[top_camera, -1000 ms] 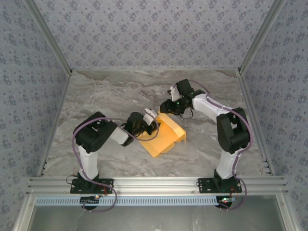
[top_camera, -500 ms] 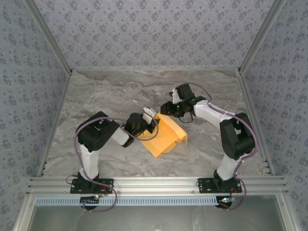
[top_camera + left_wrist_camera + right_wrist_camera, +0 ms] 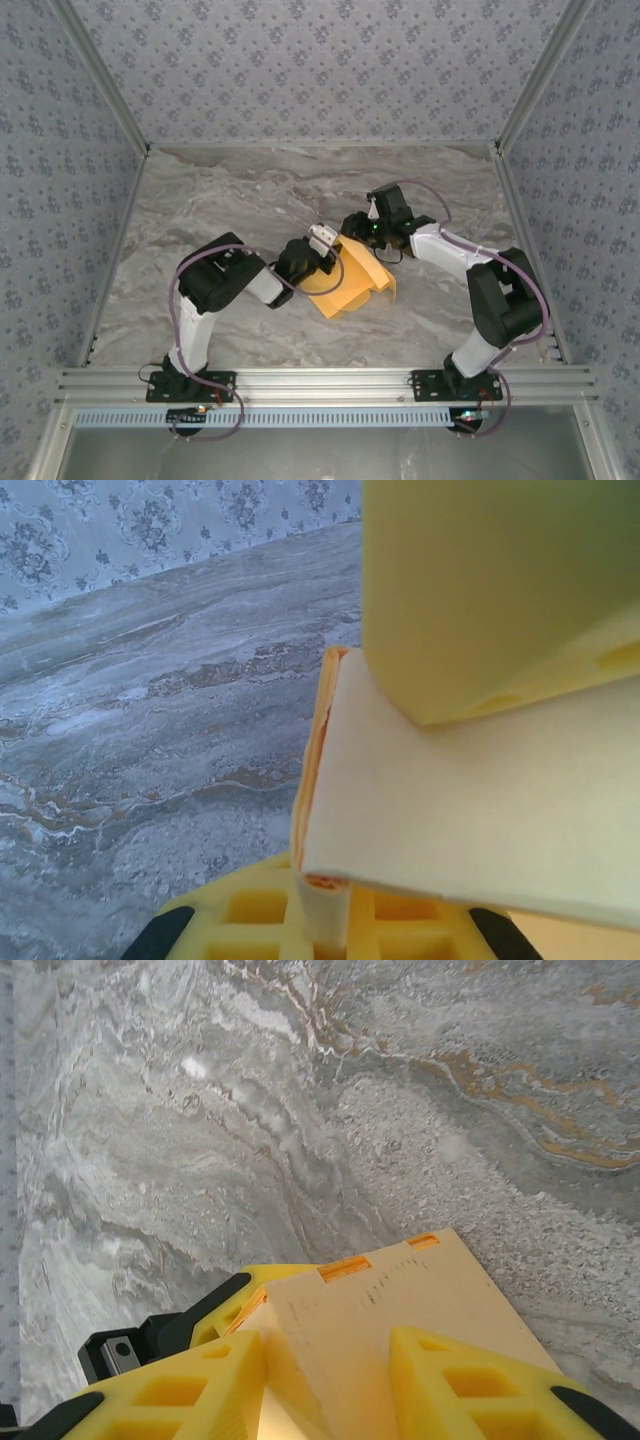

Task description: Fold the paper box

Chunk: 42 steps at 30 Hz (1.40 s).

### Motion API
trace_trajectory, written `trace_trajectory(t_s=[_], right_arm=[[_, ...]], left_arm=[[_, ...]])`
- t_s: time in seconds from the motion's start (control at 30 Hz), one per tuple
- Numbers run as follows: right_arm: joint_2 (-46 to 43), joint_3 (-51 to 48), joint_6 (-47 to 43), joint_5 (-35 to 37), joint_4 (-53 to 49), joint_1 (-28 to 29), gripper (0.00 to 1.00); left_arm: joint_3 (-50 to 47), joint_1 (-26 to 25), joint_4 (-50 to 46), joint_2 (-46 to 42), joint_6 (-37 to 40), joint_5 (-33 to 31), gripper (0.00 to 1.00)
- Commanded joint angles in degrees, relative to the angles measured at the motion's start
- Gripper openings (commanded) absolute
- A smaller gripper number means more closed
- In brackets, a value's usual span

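One paper box [image 3: 352, 282] sits diamond-wise, corner nearward; long axis unclear.

We see a tan-yellow box [image 3: 350, 285], grey marbled table [image 3: 220, 195] with rust and white veins, blue-grey floral walls [image 3: 320, 60], yellow fingers [image 3: 430, 1380], black-and-white arms [image 3: 445, 243].

Soft even light, blurred wrist-view foreground
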Motion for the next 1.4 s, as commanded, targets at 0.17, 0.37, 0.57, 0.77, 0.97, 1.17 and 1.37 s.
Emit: trace_trajectory(t_s=[0.17,0.37,0.57,0.77,0.97,1.17,1.37], right_arm=[[0.98,-2.92,3.10,-5.31,-8.26,1.74,0.38],[-0.89,-2.26,-0.61,-6.75,-8.69,0.57,0.45],[-6.42,-1.99,-9.07,-12.47,-7.36,-3.73,0.59],[-13.71,-3.93,-16.05,-15.25,-7.52,-9.01,0.67],[-21.39,-8.15,-32.59,-11.17,-8.66,-11.03,0.71],[-30.14,-16.11,-38.97,-5.76,-0.12,-16.93,0.74],[-32.99,-26.84,-48.25,-9.45,12.60,-18.64,0.76]], left_arm=[[4.36,-0.64,-4.75,2.81,-0.27,-4.27,0.08],[3.18,-0.46,-4.82,0.96,-1.15,-5.56,0.00],[1.04,1.07,-7.89,-2.55,-4.14,-6.42,0.00],[-1.53,2.39,-7.71,-4.24,-5.76,-7.06,0.00],[-4.73,4.42,-10.86,-10.11,-7.57,-6.27,0.00],[-6.50,6.23,-13.93,-13.84,-6.93,-5.64,0.00],[-7.58,7.47,-15.16,-16.95,-7.08,-2.63,0.00]])
